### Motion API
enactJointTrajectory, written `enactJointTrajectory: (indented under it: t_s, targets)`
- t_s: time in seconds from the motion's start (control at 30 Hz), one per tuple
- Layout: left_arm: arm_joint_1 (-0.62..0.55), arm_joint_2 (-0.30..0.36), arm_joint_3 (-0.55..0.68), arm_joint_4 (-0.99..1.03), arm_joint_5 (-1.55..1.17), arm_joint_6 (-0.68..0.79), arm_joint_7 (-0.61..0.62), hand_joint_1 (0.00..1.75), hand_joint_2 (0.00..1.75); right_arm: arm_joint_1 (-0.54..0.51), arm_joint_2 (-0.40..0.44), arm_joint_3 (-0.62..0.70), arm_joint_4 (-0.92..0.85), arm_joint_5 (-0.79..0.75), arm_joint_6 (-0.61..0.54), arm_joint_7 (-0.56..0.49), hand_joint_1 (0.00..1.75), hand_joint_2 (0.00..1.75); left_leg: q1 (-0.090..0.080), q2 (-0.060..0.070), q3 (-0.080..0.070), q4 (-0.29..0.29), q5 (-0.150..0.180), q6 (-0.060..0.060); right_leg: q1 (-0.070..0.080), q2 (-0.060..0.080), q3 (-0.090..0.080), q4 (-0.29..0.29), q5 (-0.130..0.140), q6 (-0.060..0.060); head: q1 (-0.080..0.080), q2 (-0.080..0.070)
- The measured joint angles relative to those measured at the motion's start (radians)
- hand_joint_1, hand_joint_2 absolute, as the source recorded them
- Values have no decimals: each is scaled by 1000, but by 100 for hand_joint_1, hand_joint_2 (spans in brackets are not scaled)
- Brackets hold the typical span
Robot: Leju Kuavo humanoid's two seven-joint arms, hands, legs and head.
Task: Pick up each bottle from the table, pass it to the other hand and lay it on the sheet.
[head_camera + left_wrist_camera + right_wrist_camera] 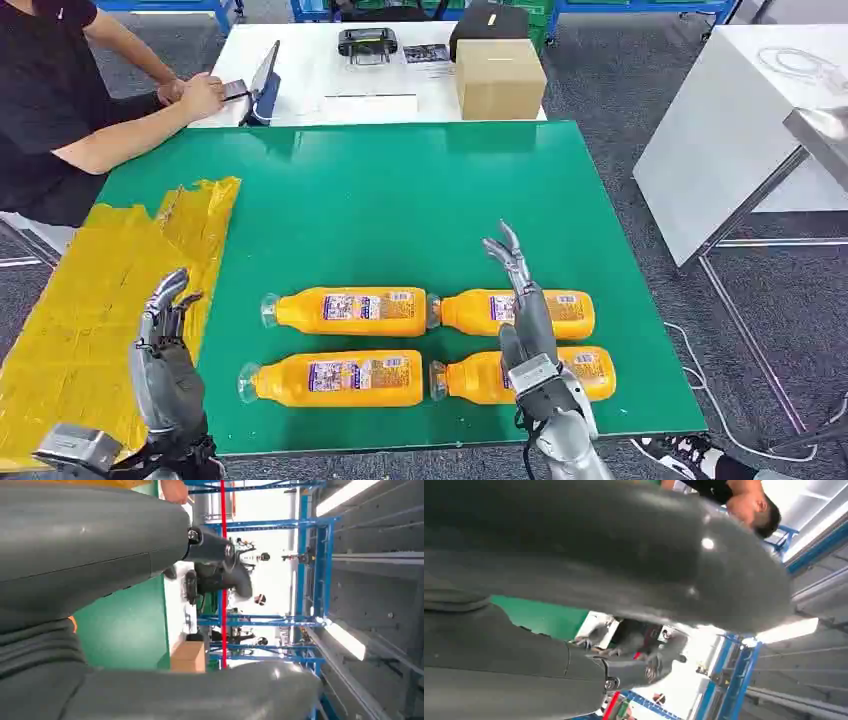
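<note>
Four orange bottles (350,311) lie lengthwise along the green table's (400,190) near edge. The right hand (525,315), released, hovers over the right pair; the left hand (165,350) waits empty beside the yellow sheet (90,290).

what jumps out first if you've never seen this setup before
Four orange bottles lie on their sides in two rows near the front edge of the green table, for example the front left bottle. A crumpled yellow sheet drapes over the table's left side. The right hand hovers open over the right-hand bottles, and the left hand is raised over the sheet.
</note>
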Motion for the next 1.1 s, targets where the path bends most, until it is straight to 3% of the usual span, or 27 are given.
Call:
enactJointTrajectory:
  t_s: [0.23,0.27,0.43,0.5,0.73,0.87,1.1]
  targets:
    - [-7,9,-5,19,-6,0,-1,0,0,0,-4,-8,1,20,-3,29,0,0,0,0,0,0,0,0,0,0,0,0,0,0,0,0]
    - [-7,10,-5,21,-10,-2,-1,0,0,-1,-6,-6,3,25,-3,33,0,175,0,0,0,0,0,0,0,0,0,0,0,0,0,0]
    - [-10,13,-14,37,-21,-25,-1,0,0,-16,-16,15,15,66,1,75,0,175,0,0,-1,0,0,0,0,0,0,0,0,0,0,0]
    - [-14,14,-14,44,-21,-31,-1,0,0,-36,-29,35,30,75,53,123,0,175,0,0,-1,0,0,0,0,0,0,0,0,0,0,0]
    - [-57,18,-12,84,-20,-54,3,0,0,-232,-85,232,229,133,218,259,0,175,0,0,-2,0,4,0,1,0,0,0,1,0,0,0]
    - [-62,18,-5,99,-20,-54,4,0,0,-309,-91,361,305,132,232,295,0,175,1,0,-2,0,4,0,1,0,0,0,1,0,0,0]
    - [-66,17,13,110,-22,-62,5,0,0,-348,-106,509,325,150,216,342,0,175,0,0,-5,0,4,0,1,0,-3,0,1,0,0,0]
